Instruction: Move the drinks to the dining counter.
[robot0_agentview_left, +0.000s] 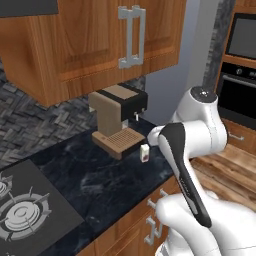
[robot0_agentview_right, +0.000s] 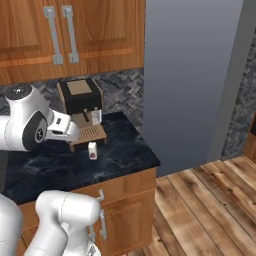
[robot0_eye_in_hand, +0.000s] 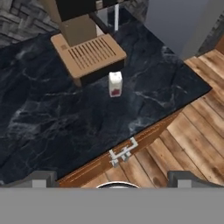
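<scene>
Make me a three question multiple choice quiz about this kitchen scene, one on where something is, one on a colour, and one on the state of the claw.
1. Where does the carton stand?
A. on the hob
B. on the counter just in front of the coffee machine
C. on the floor

2. What colour is the mark on the carton?
A. red
B. green
C. blue

3. How is the claw?
A. shut on the carton
B. open, holding nothing
C. shut on a handle

Key: 1 B, it stands by the machine's drip tray; 2 A, a red patch shows low on its white face; 3 B, the fingertips stand wide apart above the counter edge, away from the carton.
</scene>
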